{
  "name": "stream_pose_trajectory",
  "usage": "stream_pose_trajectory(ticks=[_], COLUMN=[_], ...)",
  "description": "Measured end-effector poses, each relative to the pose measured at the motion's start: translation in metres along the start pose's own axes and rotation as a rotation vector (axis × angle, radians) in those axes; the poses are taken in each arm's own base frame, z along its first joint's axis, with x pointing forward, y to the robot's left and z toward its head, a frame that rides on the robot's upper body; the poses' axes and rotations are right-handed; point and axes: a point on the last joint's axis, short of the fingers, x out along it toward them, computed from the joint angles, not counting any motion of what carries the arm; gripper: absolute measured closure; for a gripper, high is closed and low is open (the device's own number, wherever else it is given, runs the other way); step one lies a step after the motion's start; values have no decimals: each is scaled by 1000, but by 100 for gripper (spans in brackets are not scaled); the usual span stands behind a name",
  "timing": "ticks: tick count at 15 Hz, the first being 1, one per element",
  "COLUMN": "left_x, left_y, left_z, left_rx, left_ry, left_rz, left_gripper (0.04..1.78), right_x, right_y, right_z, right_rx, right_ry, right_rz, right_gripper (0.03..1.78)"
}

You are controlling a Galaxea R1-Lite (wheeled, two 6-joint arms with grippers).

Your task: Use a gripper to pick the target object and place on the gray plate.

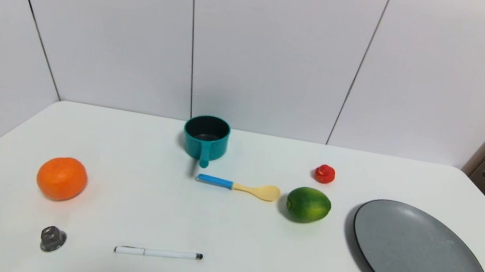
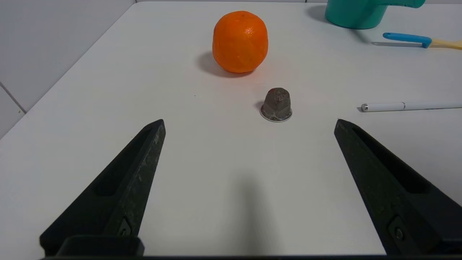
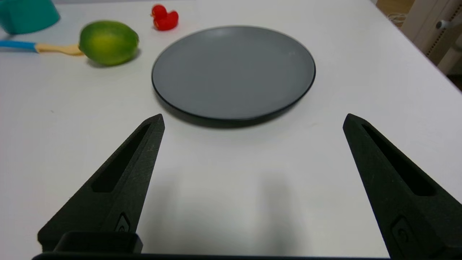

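The teal saucepan (image 1: pixel 206 137) stands upright at the back middle of the white table, its short handle pointing toward me. Part of it shows in the left wrist view (image 2: pixel 355 13) and in the right wrist view (image 3: pixel 27 14). The gray plate (image 1: pixel 421 259) lies at the right, bare; it also shows in the right wrist view (image 3: pixel 234 70). Neither arm shows in the head view. My left gripper (image 2: pixel 249 122) is open and empty, low over the table's near left. My right gripper (image 3: pixel 253 118) is open and empty, just short of the plate's near rim.
A blue-handled beige spoon (image 1: pixel 239 186) lies in front of the pan, a green lime (image 1: pixel 308 205) beside it, a small red toy (image 1: pixel 325 174) behind. An orange (image 1: pixel 62 178), a gray capsule (image 1: pixel 52 238) and a white pen (image 1: pixel 158 253) lie at the near left.
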Motion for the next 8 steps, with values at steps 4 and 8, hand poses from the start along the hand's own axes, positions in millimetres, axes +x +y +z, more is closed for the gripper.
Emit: stream_pose_trajectory(ticks=[4, 8], left_x=[0, 0], left_y=[0, 0], left_z=[0, 0], left_rx=[0, 0], left_ry=[0, 0], left_rz=[0, 0], left_gripper=[13, 13], right_x=[10, 54], right_y=[1, 8], right_z=[61, 124], right_rx=[-17, -33], right_ry=[51, 161], right_rz=[48, 132], right_gripper=[10, 10])
